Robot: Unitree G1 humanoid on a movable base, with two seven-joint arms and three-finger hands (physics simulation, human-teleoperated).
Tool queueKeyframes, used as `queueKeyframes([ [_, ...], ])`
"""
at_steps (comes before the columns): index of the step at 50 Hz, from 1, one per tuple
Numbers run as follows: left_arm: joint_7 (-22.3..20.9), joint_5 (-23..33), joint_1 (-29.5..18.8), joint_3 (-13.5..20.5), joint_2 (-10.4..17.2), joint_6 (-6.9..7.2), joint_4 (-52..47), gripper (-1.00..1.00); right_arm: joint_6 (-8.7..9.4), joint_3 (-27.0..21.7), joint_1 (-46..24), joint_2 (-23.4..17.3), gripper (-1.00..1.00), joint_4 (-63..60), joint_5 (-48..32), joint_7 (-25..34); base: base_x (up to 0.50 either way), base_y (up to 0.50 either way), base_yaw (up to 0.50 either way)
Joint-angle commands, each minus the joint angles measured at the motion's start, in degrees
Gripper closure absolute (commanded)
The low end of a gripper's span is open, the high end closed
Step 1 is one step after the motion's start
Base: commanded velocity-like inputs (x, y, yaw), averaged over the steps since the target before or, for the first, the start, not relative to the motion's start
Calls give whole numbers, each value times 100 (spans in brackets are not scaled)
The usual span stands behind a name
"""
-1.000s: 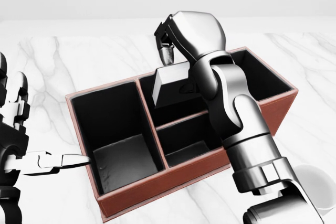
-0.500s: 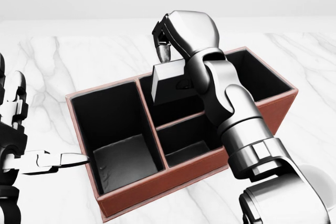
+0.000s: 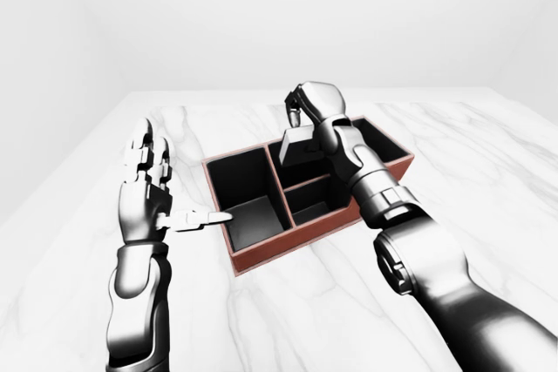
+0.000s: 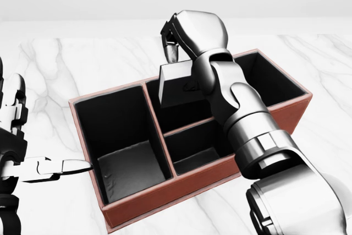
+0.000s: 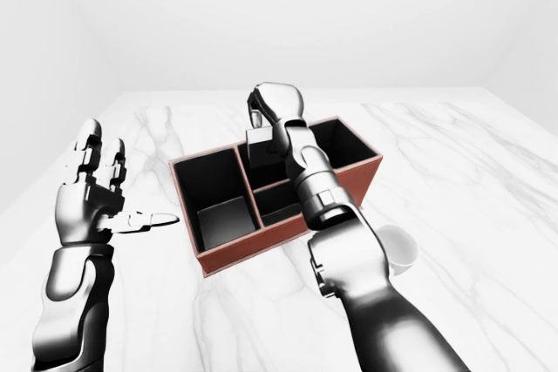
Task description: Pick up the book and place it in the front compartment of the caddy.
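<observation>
Book (image 4: 175, 85) has come up a little in the head view over the last second; my right hand (image 4: 184, 39) pinches its top edge and it hangs tilted over the caddy (image 4: 198, 182), above the upper middle compartment, not in any. Looks like I'm still carrying, so I judge placement not done; which slot is "front" I can't tell. Left hand (image 3: 146, 193) is spread wide, the thumb pointing at the caddy's left wall. White cup (image 5: 399, 248) sits on the worktop (image 4: 82, 64) beside my right arm.
</observation>
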Motion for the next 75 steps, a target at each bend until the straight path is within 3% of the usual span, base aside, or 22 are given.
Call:
queueKeyframes([
  [1,4,-17,-6,22,10,0,-15,-100,0,-32,-191,60,100,257,-65,-328,0,0,0],
  [75,38,-63,-44,76,48,0,-19,-100,0,21,-199,253,100,1198,-395,-1112,0,0,0],
])
